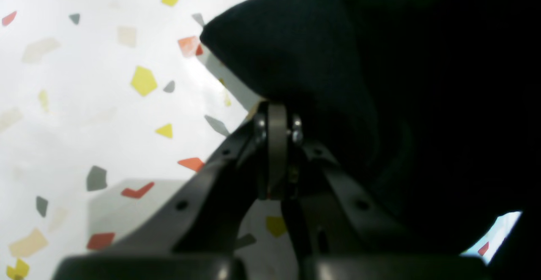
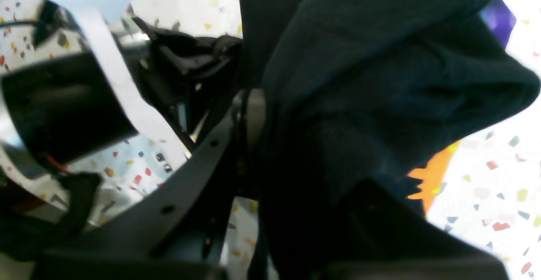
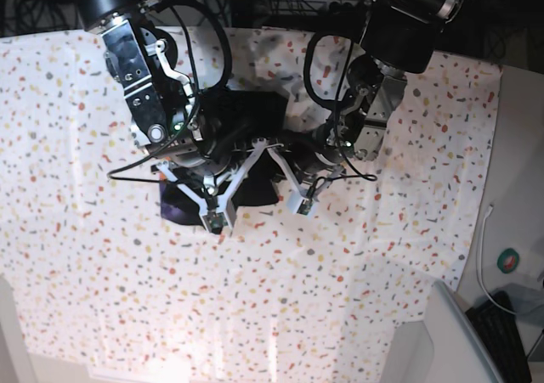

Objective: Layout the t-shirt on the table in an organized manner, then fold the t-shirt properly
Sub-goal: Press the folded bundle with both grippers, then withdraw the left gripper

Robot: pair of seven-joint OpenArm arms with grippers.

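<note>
A black short-sleeved cloth t-shirt (image 3: pixel 246 145) is seen bunched near the upper centre of the base view, on the large flat bench (image 3: pixel 340 290) covered in white sheeting flecked with red, orange, yellow and grey. The left end effector (image 1: pixel 277 115) is closed, with black cloth pinched at its tips in the left wrist view. The right end effector (image 2: pixel 253 111) is nearly closed, and a thick fold of the shirt is clamped in it; an orange print patch (image 2: pixel 431 174) and a purple one (image 2: pixel 498 17) are shown at the fold's right edge.
</note>
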